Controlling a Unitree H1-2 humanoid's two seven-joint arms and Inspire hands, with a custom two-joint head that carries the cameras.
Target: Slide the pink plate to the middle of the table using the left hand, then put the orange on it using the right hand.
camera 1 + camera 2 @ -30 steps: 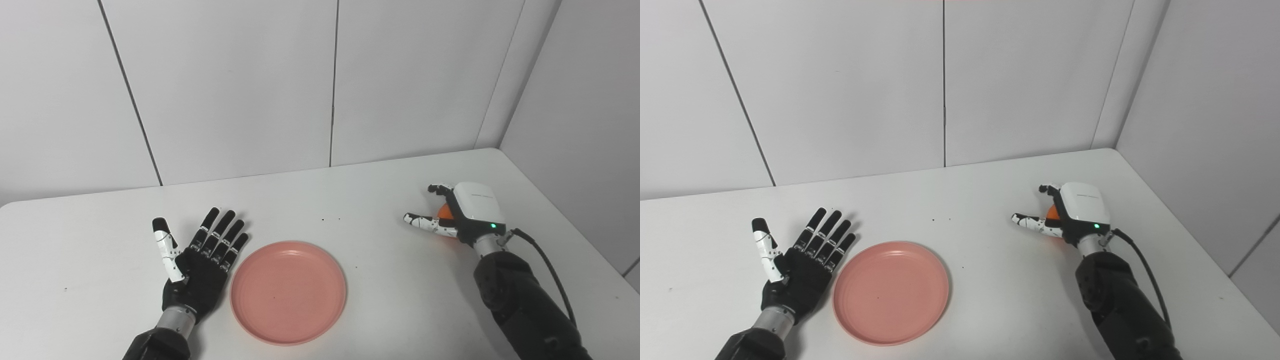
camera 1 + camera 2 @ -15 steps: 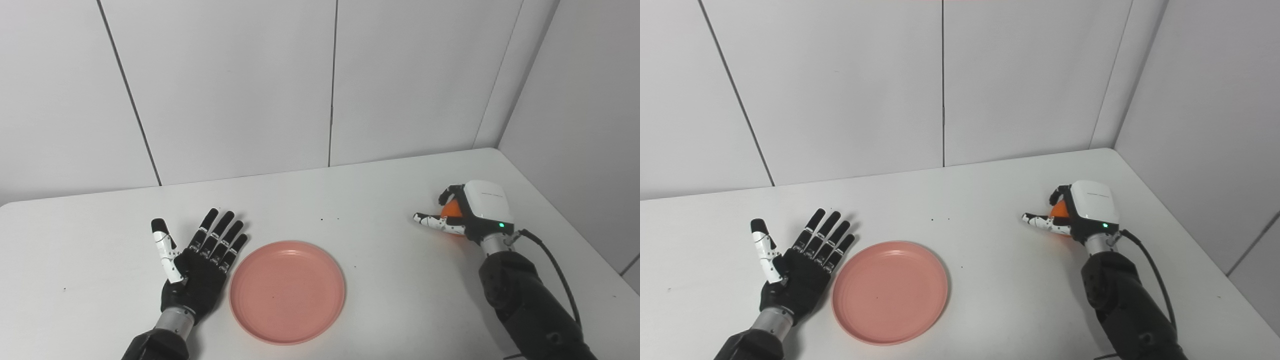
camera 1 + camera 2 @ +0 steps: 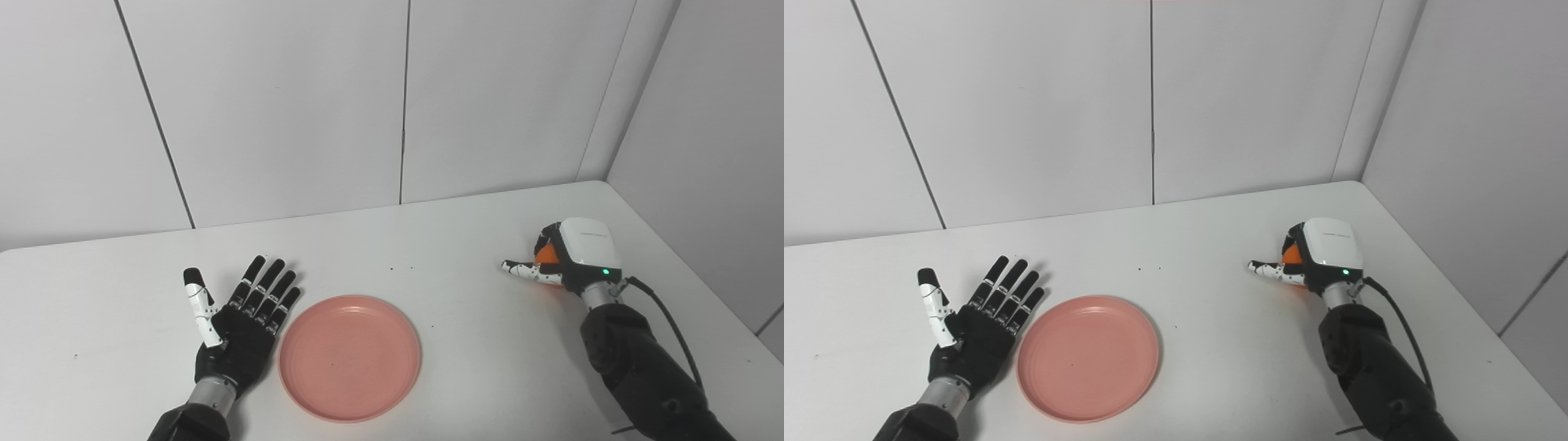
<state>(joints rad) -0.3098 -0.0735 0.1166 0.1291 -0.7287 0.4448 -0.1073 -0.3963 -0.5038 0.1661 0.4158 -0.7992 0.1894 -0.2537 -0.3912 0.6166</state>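
The round pink plastic plate (image 3: 350, 358) is parked mid-table, empty. Left hand (image 3: 242, 324) is laid flat beside it, fingers spread, holding nothing. Small orange fruit (image 3: 546, 254) is clasped by right hand (image 3: 566, 257) at the right, ready for lifting.

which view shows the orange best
Left eye view, marginally: a little more of the orange shows between the right robot hand fingers. The right eye view shows only a thinner sliver behind the hand's white back.
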